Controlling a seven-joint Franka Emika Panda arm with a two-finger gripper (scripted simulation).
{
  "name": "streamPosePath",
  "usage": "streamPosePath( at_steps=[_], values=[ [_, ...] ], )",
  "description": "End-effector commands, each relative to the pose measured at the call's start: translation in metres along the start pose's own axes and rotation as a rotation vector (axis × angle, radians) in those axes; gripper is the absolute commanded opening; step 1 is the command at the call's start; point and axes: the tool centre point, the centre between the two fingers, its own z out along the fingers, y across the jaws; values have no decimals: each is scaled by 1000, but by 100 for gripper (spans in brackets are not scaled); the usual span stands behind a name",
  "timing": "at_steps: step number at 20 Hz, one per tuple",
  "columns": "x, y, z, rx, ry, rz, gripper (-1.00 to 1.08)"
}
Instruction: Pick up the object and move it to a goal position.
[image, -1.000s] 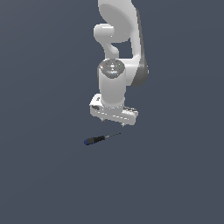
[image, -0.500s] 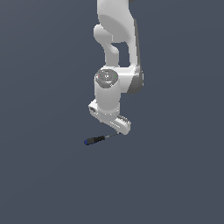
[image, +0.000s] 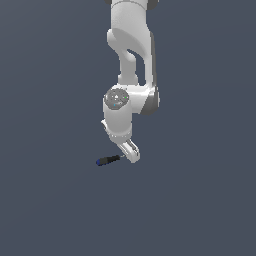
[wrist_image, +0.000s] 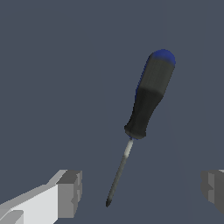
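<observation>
The claw (wrist_image: 140, 192) is hanging wide over the screwdriver's (wrist_image: 146, 105) tip, handle pointing to 1 o'clock; approach step, then descending and closing.

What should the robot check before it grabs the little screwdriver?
1. Gripper open: ok, fingers stand wide apart.
2. Screwdriver in view: ok, lying flat on the ground.
3. Screwdriver between the fingers: partly ok, only the shaft tip sits in the gap; the handle lies beyond.
4. Fingers not touching it yet: ok.
5. Low enough to grip: cannot tell.
6. Goal position: cannot tell, none shows.
</observation>
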Motion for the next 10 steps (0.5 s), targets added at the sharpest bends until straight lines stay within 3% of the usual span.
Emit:
streamPosePath(
  at_steps=[1, 10],
  values=[
    [4, 2, 7, 0, 3, 79, 100],
    [15, 7, 23, 1, 13, 273, 100]
  ],
)
